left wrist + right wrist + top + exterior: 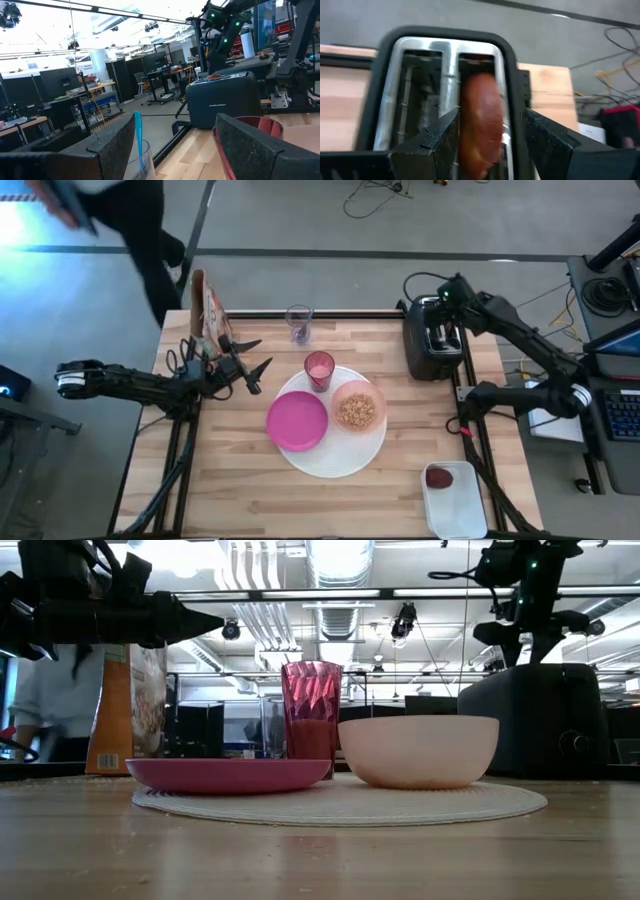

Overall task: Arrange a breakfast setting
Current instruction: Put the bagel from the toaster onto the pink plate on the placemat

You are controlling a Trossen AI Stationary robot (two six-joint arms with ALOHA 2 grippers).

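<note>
The big white placemat (335, 460) lies mid-table and bears the magenta plate (297, 421), the pale pink bowl (358, 409) with cereal in it, and the pink tumbler (319, 369). The clear glass (298, 323) stands at the far edge with a blue spoon (138, 137) in it. A brown bagel (481, 127) stands on edge in a slot of the black toaster (432, 340). My right gripper (490, 135) is open above the toaster, one finger on either side of the bagel. My left gripper (250, 360) is open and empty, level, left of the tumbler. The dark red fruit (439, 477) lies in a white tray (455, 505).
A cereal box (210, 308) stands at the far left corner, behind my left gripper. The white tray sits at the near right corner. A person (130, 220) stands beyond the table's far left. Bare wood shows along the near edge.
</note>
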